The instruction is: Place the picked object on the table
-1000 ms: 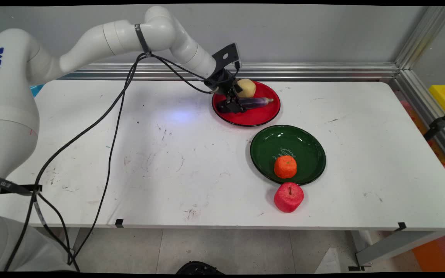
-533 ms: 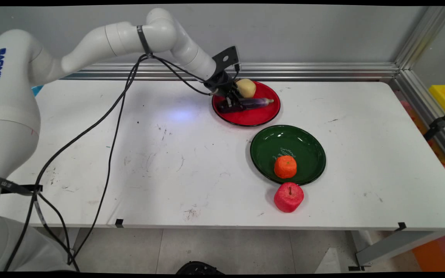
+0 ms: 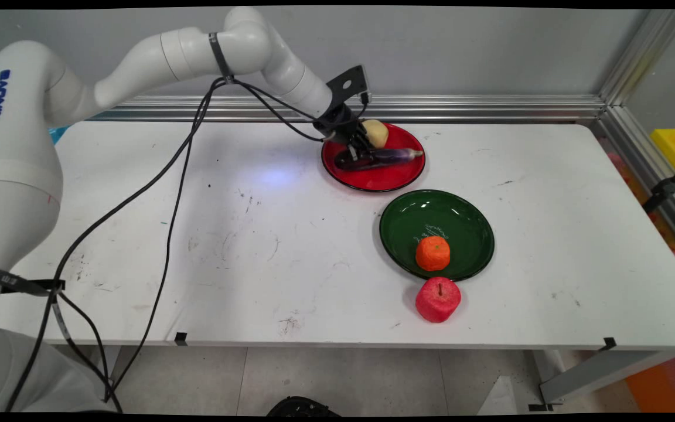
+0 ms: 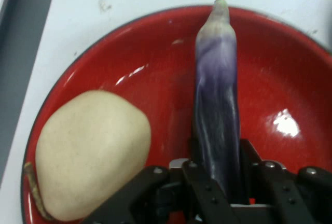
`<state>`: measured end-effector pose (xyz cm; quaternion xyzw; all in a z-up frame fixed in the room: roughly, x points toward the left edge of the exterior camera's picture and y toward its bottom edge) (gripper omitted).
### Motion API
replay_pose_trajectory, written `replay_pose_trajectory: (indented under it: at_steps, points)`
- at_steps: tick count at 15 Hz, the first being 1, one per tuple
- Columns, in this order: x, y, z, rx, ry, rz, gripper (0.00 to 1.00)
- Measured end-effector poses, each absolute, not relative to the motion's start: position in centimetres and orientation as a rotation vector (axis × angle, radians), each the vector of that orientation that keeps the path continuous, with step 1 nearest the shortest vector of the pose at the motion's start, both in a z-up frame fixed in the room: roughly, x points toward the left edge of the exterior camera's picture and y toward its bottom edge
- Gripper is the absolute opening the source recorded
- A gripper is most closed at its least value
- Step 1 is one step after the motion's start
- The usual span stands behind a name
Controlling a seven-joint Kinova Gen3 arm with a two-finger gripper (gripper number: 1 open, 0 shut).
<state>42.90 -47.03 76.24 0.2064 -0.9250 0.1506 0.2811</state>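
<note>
Found the gripper (image 3: 356, 153) low over the left part of the red plate (image 3: 384, 179), reaching in from the upper left. Saw it drawn in on the eggplant (image 3: 387, 156), nowhere near fully open, with one finger on either side of the thicker, darker end. Confirmed as much in the hand view: gripper (image 4: 218, 149) with both fingers pressed against the purple flanks, eggplant (image 4: 217, 79) running straight away from them to its pale green tip near the far rim of the red plate (image 4: 280, 68). Judged this a grip already taken. Could not tell whether the eggplant lay on the plate or hung just clear of it.

Noted the potato (image 4: 91, 151) just beside the gripper in the same plate, close to the near finger's linkage, though whether touching it could not be made out. Placed the potato (image 3: 376, 132) in the main view at the plate's back edge, behind the eggplant.

Further out, found a green plate (image 3: 431, 217) just beside the red one, toward the near right, with an orange (image 3: 432, 253) in its near part. Saw an apple (image 3: 437, 299) on the table (image 3: 255, 234) against that plate's near rim. Saw black cables (image 3: 167, 193) trailing from the arm over the table's left half.
</note>
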Motion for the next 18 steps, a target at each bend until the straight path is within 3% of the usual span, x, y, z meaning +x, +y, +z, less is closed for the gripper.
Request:
replay_pose_trajectory:
  at_steps: [10, 18]
  points:
    - [41.5, -41.6, 81.3, 0.568, -2.471, 0.344, 0.00]
    - [42.9, -36.3, 82.7, 0.616, -2.508, 0.269, 0.00]
